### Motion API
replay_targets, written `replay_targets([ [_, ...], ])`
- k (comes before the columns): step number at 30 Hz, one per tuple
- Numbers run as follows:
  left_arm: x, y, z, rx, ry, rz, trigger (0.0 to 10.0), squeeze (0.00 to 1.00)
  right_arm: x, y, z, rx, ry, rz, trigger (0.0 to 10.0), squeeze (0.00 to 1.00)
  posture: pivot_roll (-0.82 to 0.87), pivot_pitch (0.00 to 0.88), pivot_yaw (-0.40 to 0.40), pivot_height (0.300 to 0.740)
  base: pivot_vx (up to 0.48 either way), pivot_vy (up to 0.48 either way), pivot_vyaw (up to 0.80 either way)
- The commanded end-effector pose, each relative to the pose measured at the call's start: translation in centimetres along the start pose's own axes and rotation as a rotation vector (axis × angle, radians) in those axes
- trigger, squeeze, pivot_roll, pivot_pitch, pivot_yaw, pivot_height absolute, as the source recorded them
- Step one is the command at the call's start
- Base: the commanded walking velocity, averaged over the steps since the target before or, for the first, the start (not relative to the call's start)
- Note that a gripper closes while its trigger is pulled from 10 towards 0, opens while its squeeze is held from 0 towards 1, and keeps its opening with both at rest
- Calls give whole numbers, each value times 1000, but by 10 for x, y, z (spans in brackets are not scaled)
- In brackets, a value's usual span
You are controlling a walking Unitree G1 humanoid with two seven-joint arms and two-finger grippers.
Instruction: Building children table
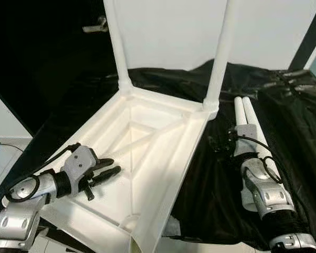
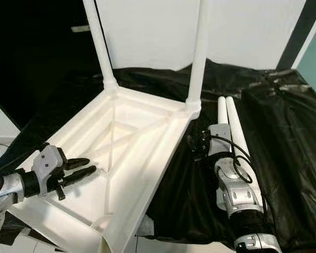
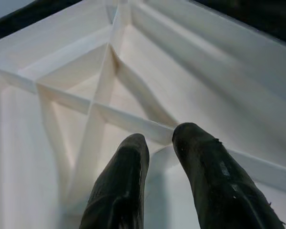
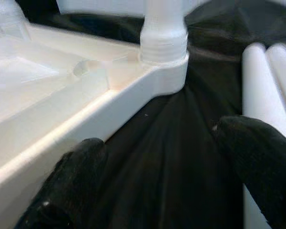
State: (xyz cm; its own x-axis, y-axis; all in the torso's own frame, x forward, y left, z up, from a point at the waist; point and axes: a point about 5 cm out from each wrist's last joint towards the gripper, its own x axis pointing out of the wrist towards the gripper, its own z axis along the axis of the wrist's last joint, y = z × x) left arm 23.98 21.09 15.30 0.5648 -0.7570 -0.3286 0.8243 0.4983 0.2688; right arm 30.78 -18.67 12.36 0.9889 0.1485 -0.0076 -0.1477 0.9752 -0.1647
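Note:
A white plastic table top (image 1: 174,158) lies upside down on a black sheet, its ribbed underside facing up. Two white legs stand upright in its far corners, one on the left (image 1: 118,47) and one on the right (image 1: 221,58). Two loose white legs (image 1: 245,110) lie side by side on the sheet to the right. My left gripper (image 1: 113,165) hovers over the underside near the left rim, its fingers (image 3: 195,157) a little apart with nothing between them. My right gripper (image 4: 157,136) is open wide over the sheet, between the table top's right edge and the loose legs (image 4: 267,81).
The black sheet (image 1: 289,121) covers the whole work surface and bunches up at the back right. A white wall stands behind, and a dark door with a handle (image 1: 97,23) is at the back left. The table top's near corner (image 1: 142,240) reaches the front edge.

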Motion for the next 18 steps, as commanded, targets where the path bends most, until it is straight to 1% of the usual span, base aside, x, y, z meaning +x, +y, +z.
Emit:
replay_targets([
  [1,-3,-4,3,4,-35,-34,10000,0,-4,1,7,14,-52,10,10000,0,35,0,2,740,0,0,0],
  [3,-8,-8,4,-1,-81,-70,10000,0,-14,6,13,30,-94,42,10000,0,33,0,1,740,0,0,0],
  [4,-13,-12,2,-21,-89,-102,10000,0,-19,11,15,55,-113,66,10000,0,32,0,1,740,0,0,0],
  [5,-13,-12,2,-21,-89,-102,10000,0,-19,11,15,55,-113,66,10000,0,32,0,1,740,0,0,0],
  [7,-22,-18,-2,-58,-98,-156,10000,0,-25,20,18,83,-131,102,10000,0,32,0,-3,740,0,0,0],
  [9,-22,-18,-2,-58,-98,-156,10000,0,-25,20,18,83,-131,102,10000,0,32,0,-3,740,0,0,0],
  [11,-27,-23,-3,-75,-107,-194,10000,0,-29,26,19,87,-128,126,10000,0,35,0,-10,740,0,0,0],
  [12,-27,-23,-3,-75,-107,-194,10000,0,-29,26,19,87,-128,126,10000,0,35,0,-10,740,0,0,0],
  [13,-32,-26,-4,-92,-104,-224,10000,0,-32,29,18,86,-123,142,10000,0,38,0,-13,740,0,0,0],
  [14,-43,-31,-10,-100,-65,-283,10000,0,-36,32,17,80,-110,174,10000,0,44,0,-22,740,0,0,0],
  [17,-47,-33,-12,-103,-49,-308,10000,0,-38,32,17,79,-108,181,10000,0,44,0,-22,740,0,0,0],
  [18,-50,-35,-15,-107,-26,-319,10000,82,-39,32,17,73,-104,190,10000,0,45,0,-26,740,0,0,0],
])
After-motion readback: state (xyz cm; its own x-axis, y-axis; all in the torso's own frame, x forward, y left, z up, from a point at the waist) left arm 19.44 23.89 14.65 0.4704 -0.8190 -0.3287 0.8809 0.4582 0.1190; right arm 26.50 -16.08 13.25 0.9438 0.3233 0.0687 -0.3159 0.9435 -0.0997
